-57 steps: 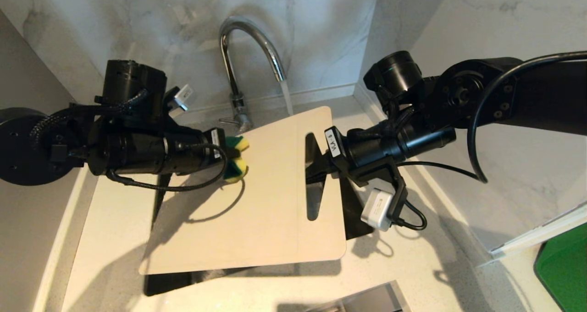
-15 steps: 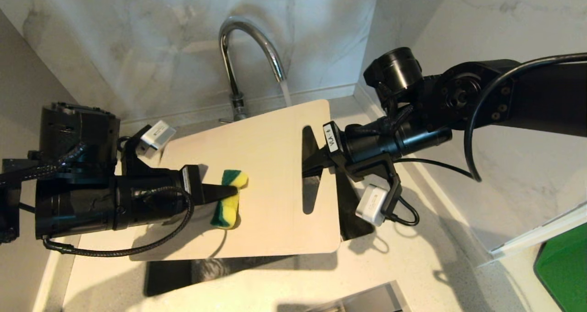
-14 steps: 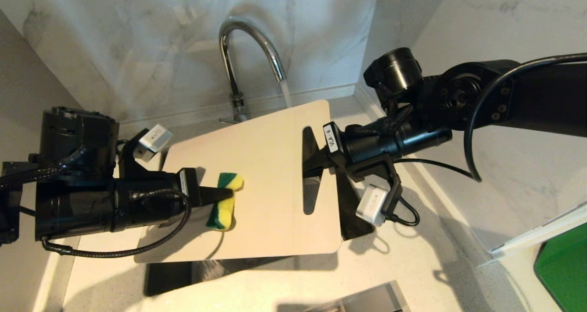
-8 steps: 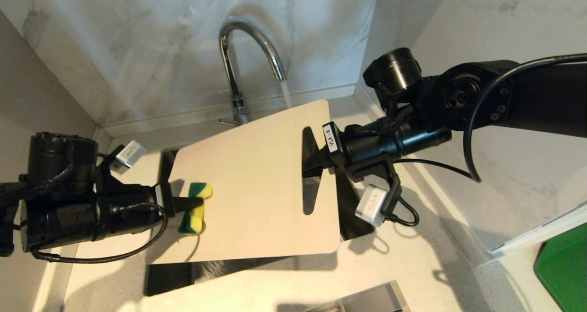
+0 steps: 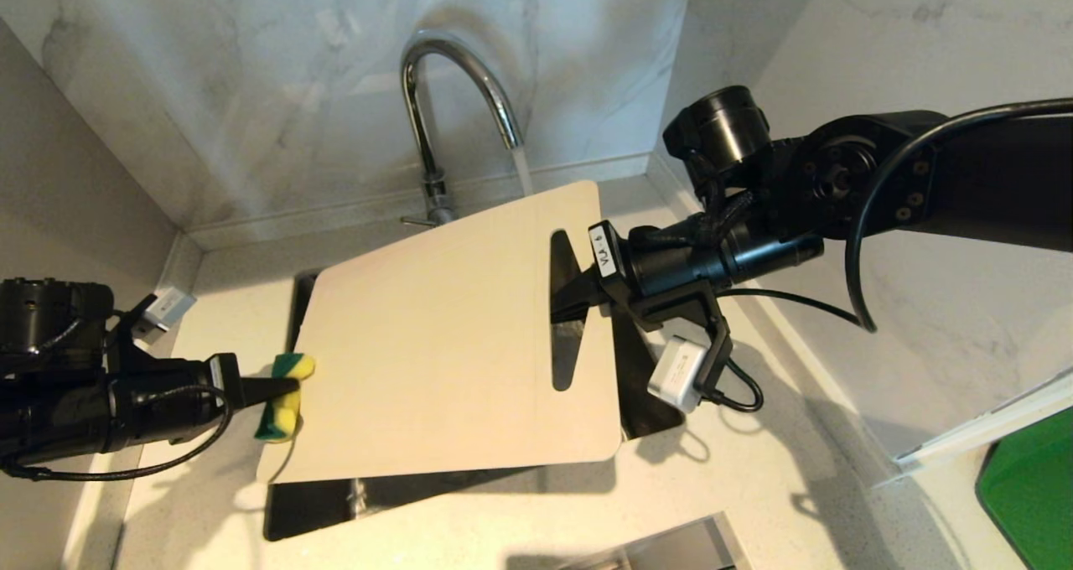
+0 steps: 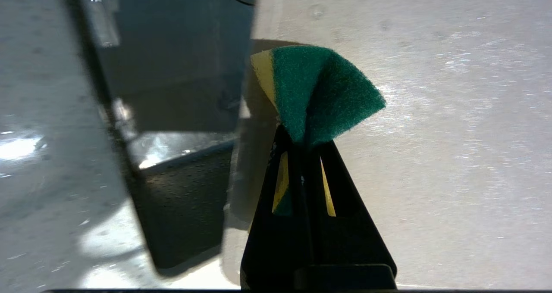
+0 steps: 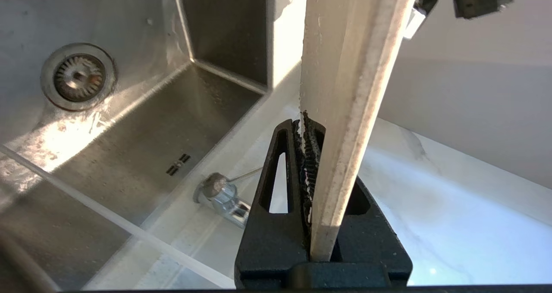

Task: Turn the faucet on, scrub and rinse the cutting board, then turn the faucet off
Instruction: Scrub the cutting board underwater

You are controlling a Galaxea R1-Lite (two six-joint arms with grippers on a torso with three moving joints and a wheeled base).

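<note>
Marble-veined walls closed in a corner where a pale speckled surface carried a steel sink. Over that basin the cutting board was held aloft, tilted, with the stream from the faucet falling behind its far edge; judging by that slope, the angle was meant to let water run off the face and drain below. The right tool was clamped on the board's short end just beside the slot handle, and the right wrist view showed its jaws pinched tight on the board's thin edge, which likely served to keep the broad face free for scrubbing. The left tool was shut on a green-and-yellow sponge, squeezed at the middle so both ends flared out, and it sat at the board's near left edge, with the sponge half over the rim. In the left wrist view the sponge's green scouring side faced outward, over the wet board. The sink held only the drain strainer and a film of water; no dishes lay in it. Water ran, so the faucet's small lever had yet to be closed.
</note>
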